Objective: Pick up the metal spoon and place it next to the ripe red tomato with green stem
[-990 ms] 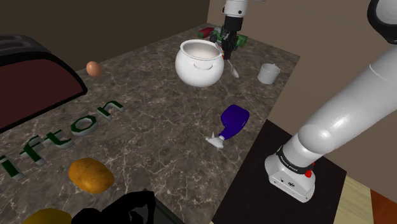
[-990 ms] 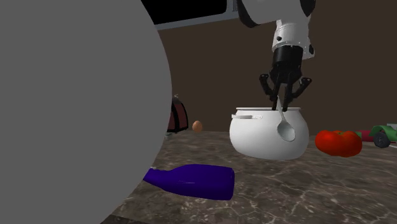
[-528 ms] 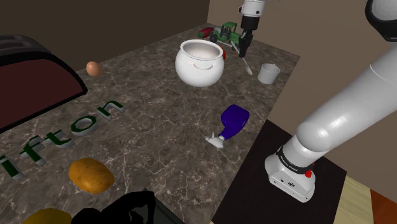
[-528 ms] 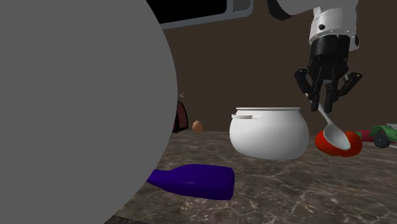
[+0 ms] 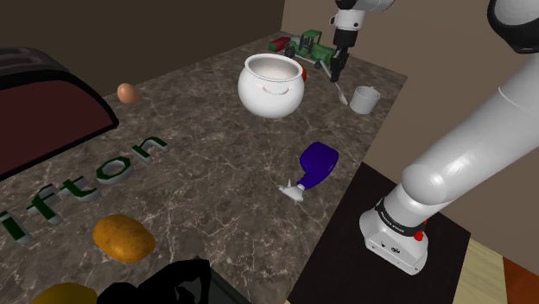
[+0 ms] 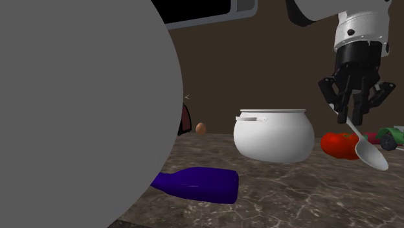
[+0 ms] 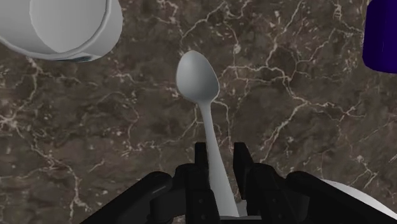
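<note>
Spoon (image 6: 369,154) has swung past the white pot (image 6: 272,135), handle clamped in the gripper (image 6: 355,118); it hangs over the counter (image 6: 278,188), nearer the red tomato (image 6: 336,144); set-down looks close.

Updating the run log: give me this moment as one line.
gripper: shut on spoon | spoon: airborne, bowl end down | tomato: on counter near white pot | placed: no

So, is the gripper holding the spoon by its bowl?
No, the gripper clasps the spoon by its handle, the bowl pointing away from it.
</note>
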Available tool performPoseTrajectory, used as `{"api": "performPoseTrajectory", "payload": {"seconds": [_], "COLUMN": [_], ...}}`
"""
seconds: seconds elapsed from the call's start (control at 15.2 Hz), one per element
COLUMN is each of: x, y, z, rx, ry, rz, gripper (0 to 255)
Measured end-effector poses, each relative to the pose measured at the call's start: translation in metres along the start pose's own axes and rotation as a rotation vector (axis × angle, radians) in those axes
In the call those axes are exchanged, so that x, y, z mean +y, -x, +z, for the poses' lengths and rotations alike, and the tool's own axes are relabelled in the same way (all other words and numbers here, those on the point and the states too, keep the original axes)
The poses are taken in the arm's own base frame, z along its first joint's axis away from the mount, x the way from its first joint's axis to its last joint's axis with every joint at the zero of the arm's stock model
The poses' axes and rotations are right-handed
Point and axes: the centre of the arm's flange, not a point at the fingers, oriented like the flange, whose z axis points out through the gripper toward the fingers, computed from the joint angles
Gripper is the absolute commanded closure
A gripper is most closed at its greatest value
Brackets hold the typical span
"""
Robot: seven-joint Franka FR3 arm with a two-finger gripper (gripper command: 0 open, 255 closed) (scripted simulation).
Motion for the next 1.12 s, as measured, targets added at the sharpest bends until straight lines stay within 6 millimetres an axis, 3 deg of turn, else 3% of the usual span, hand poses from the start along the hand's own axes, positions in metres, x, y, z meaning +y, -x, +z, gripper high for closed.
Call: {"api": "performPoseTrajectory", "payload": {"seconds": [1.12], "x": [0.015], "y": [-0.012], "z": [0.087], "rx": [0.000], "ry": [0.000], "rz": [0.000], "gripper": [255]}}
